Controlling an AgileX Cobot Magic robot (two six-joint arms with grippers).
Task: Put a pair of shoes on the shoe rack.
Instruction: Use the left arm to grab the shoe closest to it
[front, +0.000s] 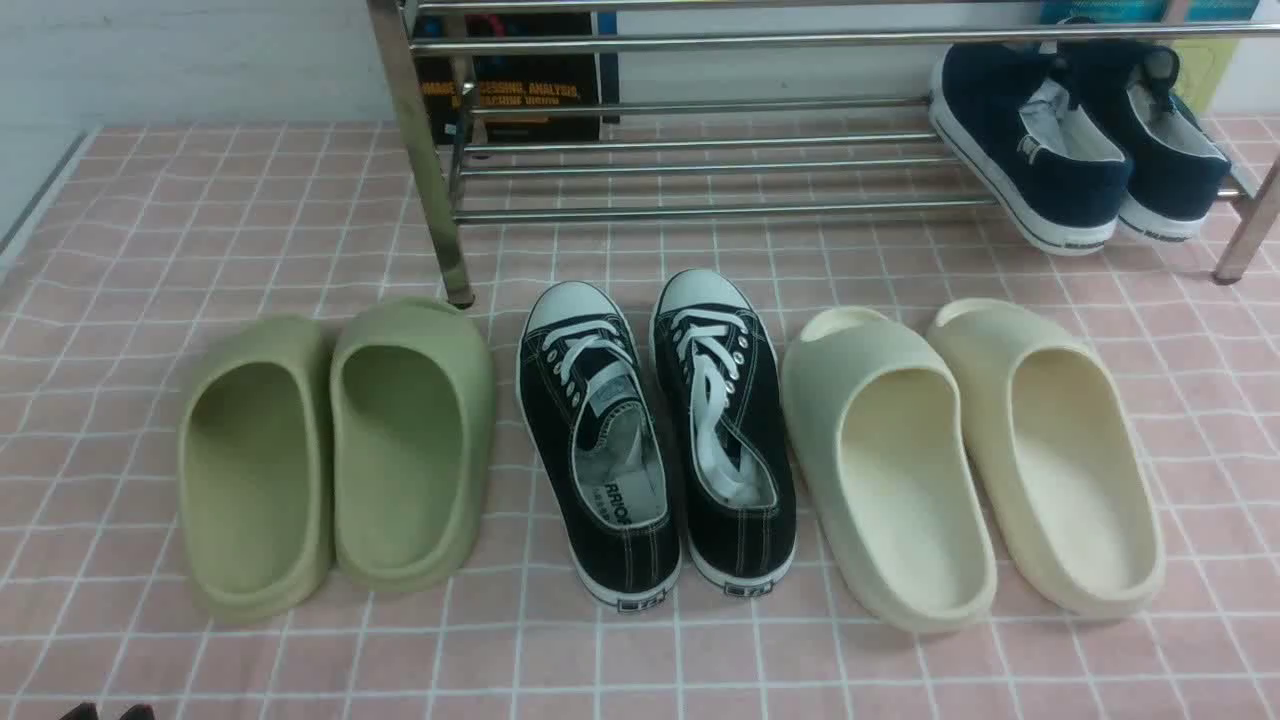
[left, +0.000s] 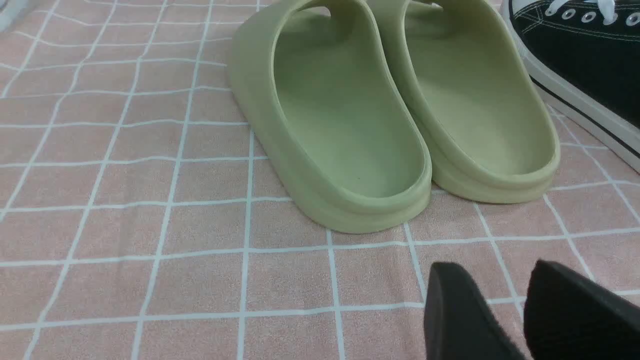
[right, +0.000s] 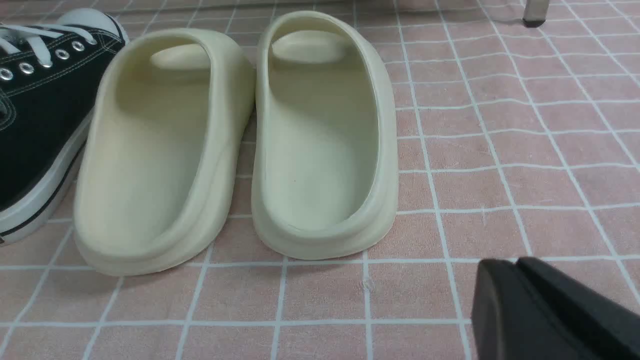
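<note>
Black canvas with white laces marks the task's pair. In the front view the left sneaker (front: 560, 420) and right sneaker (front: 750, 440) stand side by side on the pink checked counter (front: 200, 200), toes toward the rack (front: 700, 210). Green slippers (front: 410, 440) and cream slippers (front: 890, 460) hem them in. Navy shoes (front: 1040, 160) fill the rack's right end.

In the left wrist view the left hand (left: 495, 285) hangs empty with its fingers parted, facing the green slippers. Only a sneaker's edge shows.

In the right wrist view the right hand (right: 507, 272) is closed on nothing, facing the cream slippers.

The likely slip is that each hand drives straight ahead and takes a slipper, or knocks one while squeezing in beside the tightly flanked sneakers.
</note>
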